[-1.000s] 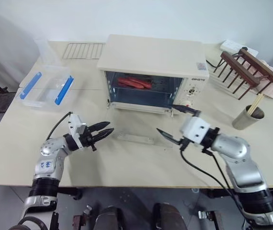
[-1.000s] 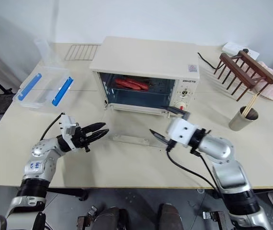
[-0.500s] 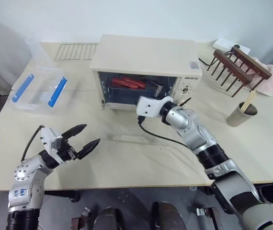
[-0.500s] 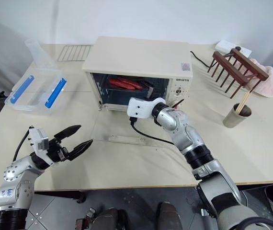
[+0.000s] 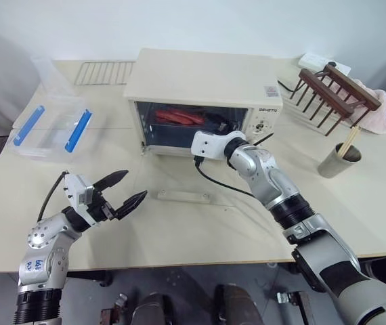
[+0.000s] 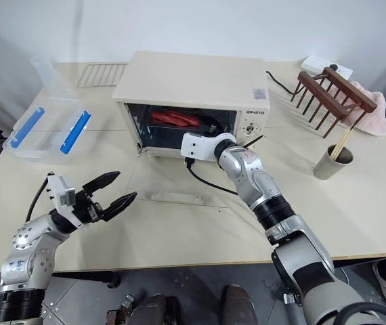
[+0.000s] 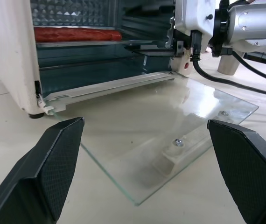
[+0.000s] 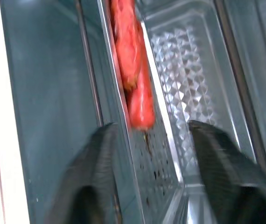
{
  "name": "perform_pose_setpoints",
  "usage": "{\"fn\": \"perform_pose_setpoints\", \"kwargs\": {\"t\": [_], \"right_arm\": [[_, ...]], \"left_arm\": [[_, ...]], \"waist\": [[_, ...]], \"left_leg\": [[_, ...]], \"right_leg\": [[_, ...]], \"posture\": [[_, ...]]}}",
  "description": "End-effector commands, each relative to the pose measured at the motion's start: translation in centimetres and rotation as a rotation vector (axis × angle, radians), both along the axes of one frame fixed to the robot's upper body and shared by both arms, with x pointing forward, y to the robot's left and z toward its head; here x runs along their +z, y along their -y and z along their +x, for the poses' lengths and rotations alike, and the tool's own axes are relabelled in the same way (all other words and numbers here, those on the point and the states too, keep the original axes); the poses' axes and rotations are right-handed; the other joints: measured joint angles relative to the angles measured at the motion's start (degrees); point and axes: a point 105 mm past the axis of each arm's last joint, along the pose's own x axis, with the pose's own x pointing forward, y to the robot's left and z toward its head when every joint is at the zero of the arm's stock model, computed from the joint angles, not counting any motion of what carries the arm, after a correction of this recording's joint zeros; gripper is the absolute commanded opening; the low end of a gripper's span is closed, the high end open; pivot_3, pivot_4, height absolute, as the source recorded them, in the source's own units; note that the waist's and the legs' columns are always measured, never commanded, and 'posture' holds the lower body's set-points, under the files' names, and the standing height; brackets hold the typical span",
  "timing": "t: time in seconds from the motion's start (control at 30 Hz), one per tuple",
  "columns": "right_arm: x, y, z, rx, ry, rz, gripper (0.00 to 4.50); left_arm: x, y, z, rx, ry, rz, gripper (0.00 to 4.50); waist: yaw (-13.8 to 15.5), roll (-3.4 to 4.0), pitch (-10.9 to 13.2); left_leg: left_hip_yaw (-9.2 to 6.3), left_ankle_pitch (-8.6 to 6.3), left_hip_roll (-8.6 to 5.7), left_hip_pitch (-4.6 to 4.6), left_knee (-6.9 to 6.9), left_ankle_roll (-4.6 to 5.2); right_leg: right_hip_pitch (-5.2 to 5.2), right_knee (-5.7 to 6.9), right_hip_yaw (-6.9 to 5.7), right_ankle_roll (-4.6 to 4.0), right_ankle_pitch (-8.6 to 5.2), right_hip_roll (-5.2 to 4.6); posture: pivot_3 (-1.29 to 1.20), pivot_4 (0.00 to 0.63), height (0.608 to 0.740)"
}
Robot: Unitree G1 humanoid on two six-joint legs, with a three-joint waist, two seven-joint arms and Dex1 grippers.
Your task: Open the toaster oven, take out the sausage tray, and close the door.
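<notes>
The right hand reached inside the toaster oven, fingers half closed astride the edge of the sausage tray, probably to pull it out. The left hand waited wide and empty beside the lowered door.

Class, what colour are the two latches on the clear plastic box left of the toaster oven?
Blue latches, clearest in the left eye view.

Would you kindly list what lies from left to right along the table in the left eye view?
Clear plastic container with blue clips → toaster oven → wooden rack → metal cup holding chopsticks.
</notes>
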Motion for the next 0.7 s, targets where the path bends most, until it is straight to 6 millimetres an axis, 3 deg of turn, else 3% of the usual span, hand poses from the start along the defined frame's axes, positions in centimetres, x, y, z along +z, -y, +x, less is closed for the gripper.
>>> {"fn": "perform_pose_setpoints", "kwargs": {"t": [0.03,0.13,0.47,0.7], "right_arm": [[1.5,-1.0,-0.3,0.027,0.045,0.005,1.07],[1.7,-1.3,-0.4,0.040,0.048,-0.003,0.01],[3.8,-2.4,-1.6,0.168,0.091,-0.041,0.01],[4.0,-2.7,-3.1,0.243,0.072,-0.108,0.01]], "left_arm": [[1.0,0.4,0.0,-0.015,0.041,-0.011,4.50],[1.0,0.5,0.1,-0.021,0.038,-0.015,4.50],[1.1,0.7,0.6,-0.024,0.039,-0.027,4.50],[1.3,0.2,1.5,-0.016,0.045,-0.038,4.50]], "waist": [[-0.06,0.00,0.00],[-0.07,0.00,0.00],[-0.23,0.02,0.02],[-1.10,0.01,0.03]], "left_leg": [[0.00,0.00,0.00,0.00,0.00,0.00],[0.01,0.00,0.00,0.00,-0.01,-0.01],[0.03,0.00,0.00,-0.07,-0.05,-0.01],[0.01,0.00,-0.01,-0.12,-0.14,-0.01]], "right_leg": [[0.00,0.00,0.00,0.00,0.00,0.00],[-0.01,0.00,0.00,0.00,0.00,0.00],[-0.08,-0.05,0.01,0.00,0.00,0.00],[-0.10,-0.11,-0.04,0.00,0.00,0.02]], "posture": [[0.00,0.150,0.740],[0.00,0.150,0.740],[0.00,0.150,0.740],[0.00,0.150,0.740]]}}
